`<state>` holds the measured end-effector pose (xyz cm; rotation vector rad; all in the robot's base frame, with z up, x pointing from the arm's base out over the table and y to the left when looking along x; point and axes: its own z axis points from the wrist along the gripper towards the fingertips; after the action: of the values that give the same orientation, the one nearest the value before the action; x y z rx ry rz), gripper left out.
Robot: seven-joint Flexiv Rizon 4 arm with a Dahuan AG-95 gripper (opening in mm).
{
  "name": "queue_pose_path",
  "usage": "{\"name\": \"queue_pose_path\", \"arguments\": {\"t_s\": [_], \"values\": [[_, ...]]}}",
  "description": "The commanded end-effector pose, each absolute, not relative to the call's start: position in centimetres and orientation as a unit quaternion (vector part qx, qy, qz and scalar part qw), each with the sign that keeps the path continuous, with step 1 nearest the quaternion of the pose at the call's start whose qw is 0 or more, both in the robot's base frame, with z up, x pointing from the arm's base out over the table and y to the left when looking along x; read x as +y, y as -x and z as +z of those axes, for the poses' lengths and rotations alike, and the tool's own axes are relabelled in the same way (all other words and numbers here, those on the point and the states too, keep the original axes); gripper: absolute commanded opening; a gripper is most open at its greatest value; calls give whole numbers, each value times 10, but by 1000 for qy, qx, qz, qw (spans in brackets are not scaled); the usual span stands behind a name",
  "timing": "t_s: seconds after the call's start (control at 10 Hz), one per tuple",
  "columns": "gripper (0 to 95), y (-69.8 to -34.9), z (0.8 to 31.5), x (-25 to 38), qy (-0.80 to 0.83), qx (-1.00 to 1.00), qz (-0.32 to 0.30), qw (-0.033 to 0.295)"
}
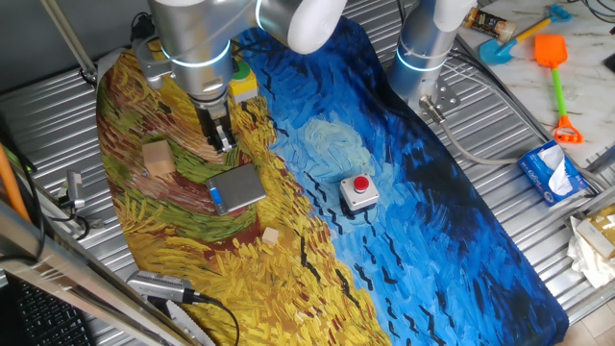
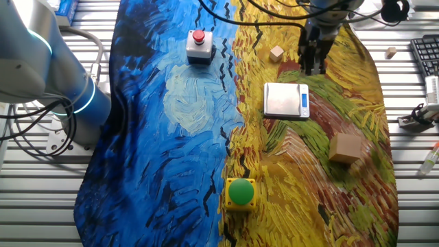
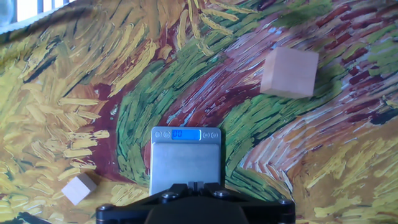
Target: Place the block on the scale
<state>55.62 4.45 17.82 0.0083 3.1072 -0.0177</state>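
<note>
The block (image 1: 271,236) is a small pale wooden cube lying on the painted cloth in front of the scale; it also shows in the other fixed view (image 2: 276,53) and at the lower left of the hand view (image 3: 79,188). The scale (image 1: 237,187) lies flat with its blue strip lit, and it shows in the other fixed view (image 2: 287,100) and in the hand view (image 3: 185,158). My gripper (image 1: 223,139) hangs above the cloth just beside the scale, apart from the block. It shows in the other fixed view (image 2: 315,65) and in the hand view (image 3: 194,184). Its fingers are together and hold nothing.
A larger wooden block (image 1: 159,159) sits left of the scale. A grey box with a red button (image 1: 359,192) stands to the right. A yellow box with a green button (image 2: 240,192) stands behind the arm. Another small cube (image 2: 391,52) lies off the cloth.
</note>
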Motion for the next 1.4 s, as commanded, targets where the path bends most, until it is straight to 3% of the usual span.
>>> {"name": "queue_pose_path", "arguments": {"t_s": [0.1,1.4], "values": [[0,-556,178,44,3,1000,-3,14],[0,-556,178,44,148,988,43,-5]]}}
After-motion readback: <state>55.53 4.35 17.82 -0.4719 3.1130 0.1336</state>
